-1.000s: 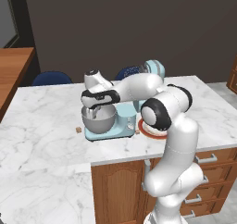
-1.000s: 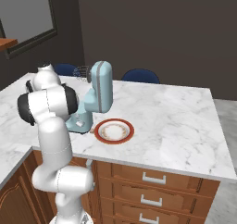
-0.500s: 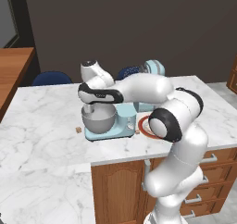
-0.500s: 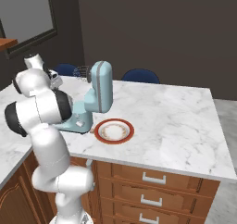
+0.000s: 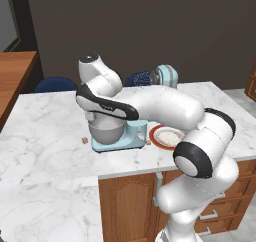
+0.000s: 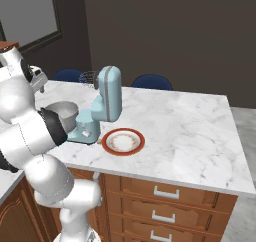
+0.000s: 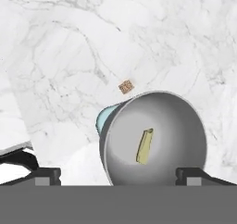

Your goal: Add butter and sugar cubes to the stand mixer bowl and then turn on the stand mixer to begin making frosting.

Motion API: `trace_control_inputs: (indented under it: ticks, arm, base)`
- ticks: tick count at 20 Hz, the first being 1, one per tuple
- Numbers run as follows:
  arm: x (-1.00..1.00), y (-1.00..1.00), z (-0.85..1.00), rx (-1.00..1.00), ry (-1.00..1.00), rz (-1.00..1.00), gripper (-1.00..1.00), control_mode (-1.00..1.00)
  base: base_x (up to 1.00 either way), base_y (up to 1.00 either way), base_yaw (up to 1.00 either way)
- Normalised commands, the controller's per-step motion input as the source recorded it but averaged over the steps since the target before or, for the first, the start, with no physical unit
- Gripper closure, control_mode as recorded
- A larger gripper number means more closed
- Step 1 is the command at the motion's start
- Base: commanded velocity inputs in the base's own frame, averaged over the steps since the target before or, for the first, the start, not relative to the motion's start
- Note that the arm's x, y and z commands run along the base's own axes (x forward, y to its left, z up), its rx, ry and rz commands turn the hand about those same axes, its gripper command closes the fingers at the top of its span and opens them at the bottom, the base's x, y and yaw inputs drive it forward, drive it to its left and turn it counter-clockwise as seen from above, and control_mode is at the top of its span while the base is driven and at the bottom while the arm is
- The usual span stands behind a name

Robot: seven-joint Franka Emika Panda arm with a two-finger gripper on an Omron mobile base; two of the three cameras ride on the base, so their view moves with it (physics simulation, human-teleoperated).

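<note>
The grey stand mixer bowl (image 7: 157, 126) sits on the light blue stand mixer (image 5: 129, 135), whose head (image 6: 109, 93) is tilted back with the whisk (image 5: 145, 78) raised. The butter (image 7: 145, 146), a pale yellow block, lies inside the bowl. One tan sugar cube (image 7: 126, 86) rests on the marble just right of the mixer's base and another left of the base (image 5: 85, 140). My gripper (image 7: 118, 174) hangs straight above the bowl (image 5: 106, 131), open, with nothing between its fingertips (image 7: 46, 174).
A white plate with a red-orange rim (image 5: 168, 137) lies right of the mixer. Blue chairs (image 5: 55, 83) stand behind the marble island (image 6: 190, 131). A wooden table (image 5: 15, 68) is at the far left. Drawers (image 6: 165, 193) run under the front edge.
The jaws have spread wider and the hand has risen a little above the bowl. My arm's upper joints have swung up and to the left.
</note>
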Motion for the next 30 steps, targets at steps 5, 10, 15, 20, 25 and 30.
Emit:
trace_control_inputs:
  ticks: [5, 10, 15, 20, 25, 30]
  arm:
    - [-0.60, 0.41, 0.21, -0.11, 0.00, 0.26, -1.00, -1.00]
    - [-0.23, 0.40, 0.00, -0.19, 0.00, 0.31, -1.00, -1.00]
    - [0.00, 0.33, -0.13, -0.23, 0.00, 0.23, -1.00, -1.00]
    - [0.00, 0.17, -0.30, -0.23, 0.00, 0.16, -1.00, -1.00]
    - [0.00, 0.01, -0.39, -0.11, -0.01, 0.07, -1.00, -1.00]
    - [0.01, 0.00, -0.41, -0.01, 0.00, 0.01, -1.00, -1.00]
  base:
    - [0.00, 0.00, 0.00]
    - [0.00, 0.00, 0.00]
    - [0.00, 0.00, 0.00]
    - [0.00, 0.00, 0.00]
    - [0.00, 0.00, 0.00]
    - [0.00, 0.00, 0.00]
